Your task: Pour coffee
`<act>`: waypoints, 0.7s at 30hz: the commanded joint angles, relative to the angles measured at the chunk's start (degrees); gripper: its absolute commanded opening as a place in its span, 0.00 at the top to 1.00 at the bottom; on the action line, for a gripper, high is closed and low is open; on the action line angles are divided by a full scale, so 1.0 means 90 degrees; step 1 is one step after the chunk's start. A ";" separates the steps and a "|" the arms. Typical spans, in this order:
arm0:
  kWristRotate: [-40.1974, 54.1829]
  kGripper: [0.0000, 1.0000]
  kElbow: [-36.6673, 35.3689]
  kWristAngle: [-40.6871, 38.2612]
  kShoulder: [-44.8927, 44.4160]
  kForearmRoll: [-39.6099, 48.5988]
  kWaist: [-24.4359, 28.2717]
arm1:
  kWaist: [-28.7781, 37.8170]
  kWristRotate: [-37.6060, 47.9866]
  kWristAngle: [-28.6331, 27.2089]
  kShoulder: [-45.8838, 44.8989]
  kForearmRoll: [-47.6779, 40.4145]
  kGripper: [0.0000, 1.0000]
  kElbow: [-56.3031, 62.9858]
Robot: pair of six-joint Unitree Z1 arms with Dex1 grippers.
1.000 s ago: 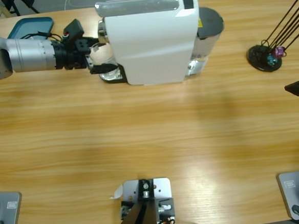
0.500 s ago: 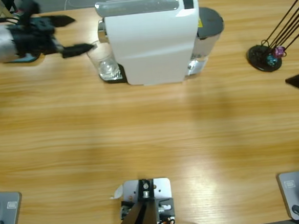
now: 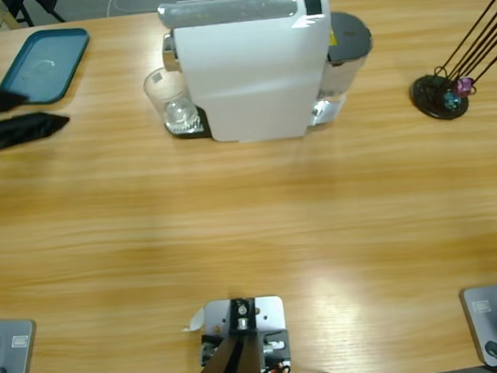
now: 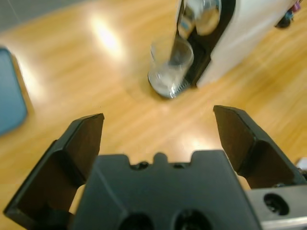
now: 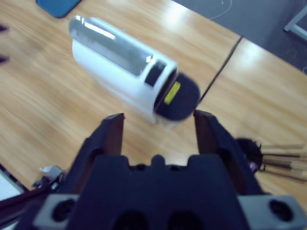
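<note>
one clear glass cup (image 3: pixel 167 101) is set under one white coffee machine (image 3: pixel 253 67); left gripper (image 3: pixel 30 114) and right gripper (image 5: pixel 157 125) are spread, empty, over bare wooden table (image 3: pixel 251 220).

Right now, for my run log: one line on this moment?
left gripper: open, clear | glass: under coffee machine spout | right gripper: open

Left gripper (image 3: pixel 22 117) off glass (image 3: pixel 168 101), back at table's edge, jaws apart.
</note>
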 commanded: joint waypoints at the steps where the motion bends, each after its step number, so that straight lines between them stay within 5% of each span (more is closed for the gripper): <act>1: -0.0399 0.00 0.0056 0.0552 -0.0233 0.0750 -0.0192 | -0.0306 -0.0302 0.0125 0.1812 0.0684 1.00 -0.1604; 21: -0.0280 0.00 0.0203 0.0474 0.0205 0.0308 -0.0192 | -0.0398 -0.0156 0.0418 0.2881 0.0731 1.00 -0.1819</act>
